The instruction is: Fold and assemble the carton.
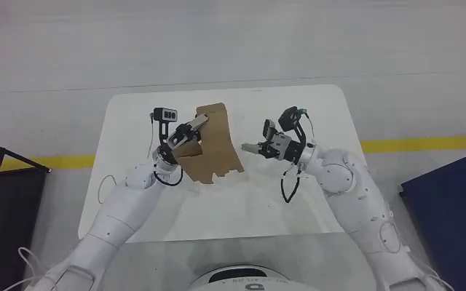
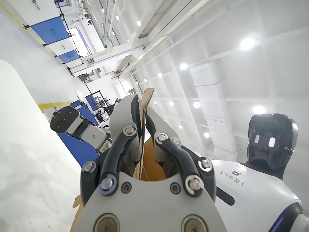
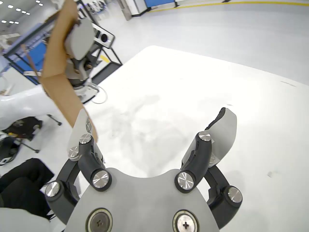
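The brown carton is a partly folded cardboard blank, held tilted above the middle of the white table. My left gripper is shut on the carton's left edge. In the left wrist view its pads pinch the thin cardboard edge. My right gripper stands open just right of the carton's lower right corner. In the right wrist view the carton rises ahead, and one finger of the open right gripper is beside the carton's nearest corner; whether they touch I cannot tell.
A yellow floor line runs out from under the table on both sides. A dark cart edge stands off the table's left side. Bare tabletop lies in front of the carton and to its far side.
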